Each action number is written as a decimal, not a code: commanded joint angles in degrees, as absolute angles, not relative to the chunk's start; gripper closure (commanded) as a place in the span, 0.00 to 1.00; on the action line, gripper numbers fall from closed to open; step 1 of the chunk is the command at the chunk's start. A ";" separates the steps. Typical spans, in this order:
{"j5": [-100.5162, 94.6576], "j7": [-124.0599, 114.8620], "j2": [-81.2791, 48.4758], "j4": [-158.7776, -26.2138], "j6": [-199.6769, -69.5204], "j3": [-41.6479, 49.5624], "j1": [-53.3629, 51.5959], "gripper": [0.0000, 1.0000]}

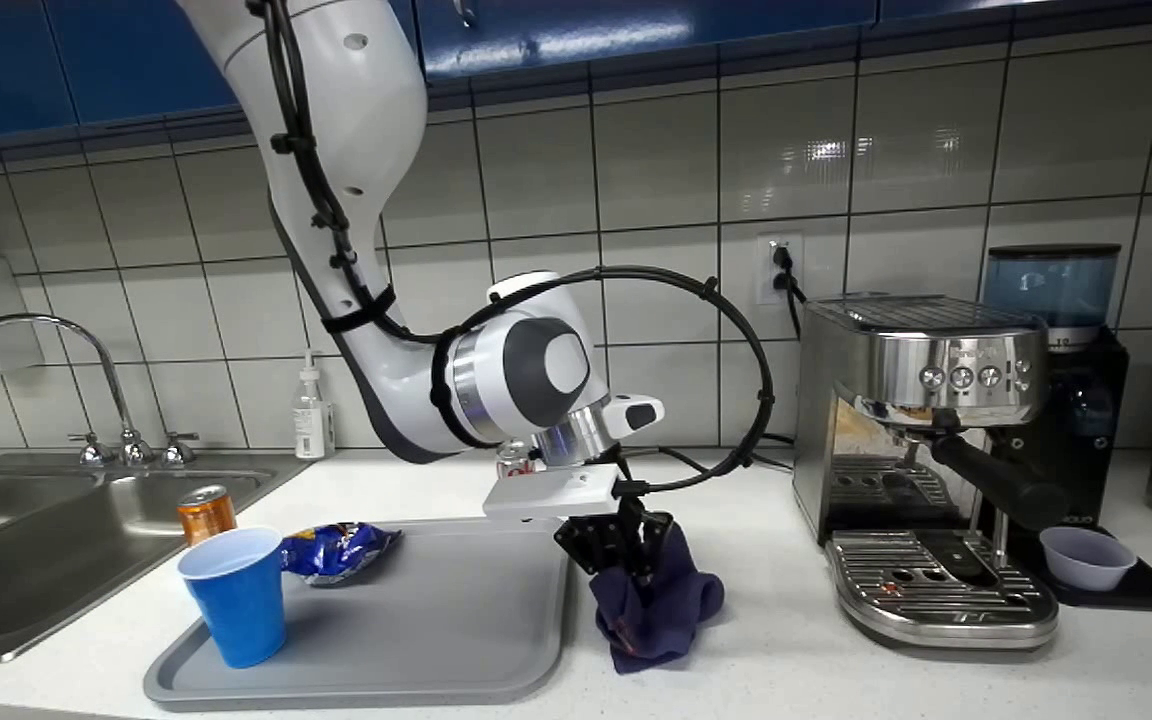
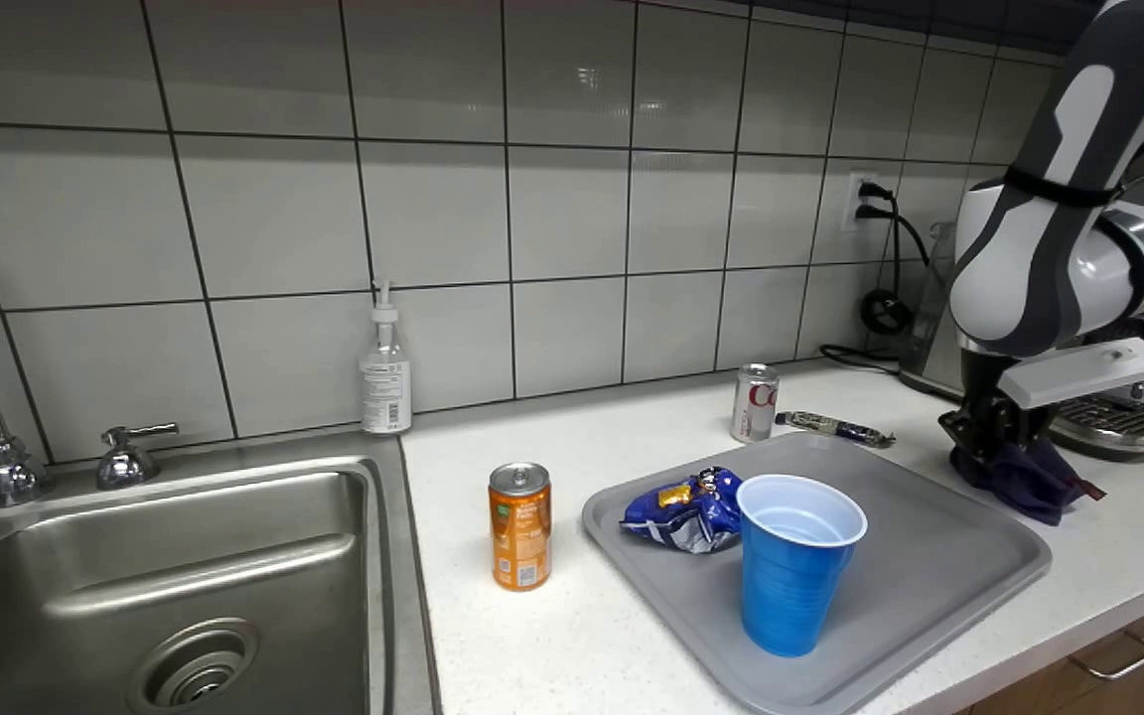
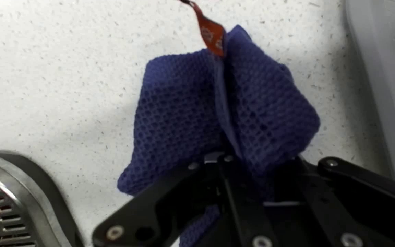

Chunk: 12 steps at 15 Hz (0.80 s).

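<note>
Where the tool (image 1: 643,582) pinches it from above, cloth (image 3: 183,113) bunches beside tray (image 1: 436,600), folds likely the grip's doing.

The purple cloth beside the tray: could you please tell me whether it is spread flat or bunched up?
Bunched up: the wrist view shows the purple cloth creased into folds and gathered in the gripper.
</note>
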State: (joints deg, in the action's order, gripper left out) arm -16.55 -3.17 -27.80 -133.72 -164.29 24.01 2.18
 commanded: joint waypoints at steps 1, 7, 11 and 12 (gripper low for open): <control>-17.64 -4.26 -28.08 -133.31 -165.00 24.79 1.65 0.96; -16.59 -2.54 -25.91 -134.19 -164.64 23.63 3.31 0.96; -15.64 -0.20 -22.52 -135.74 -164.19 22.07 5.62 0.96; -15.42 0.49 -21.50 -136.16 -164.07 21.61 6.28 0.96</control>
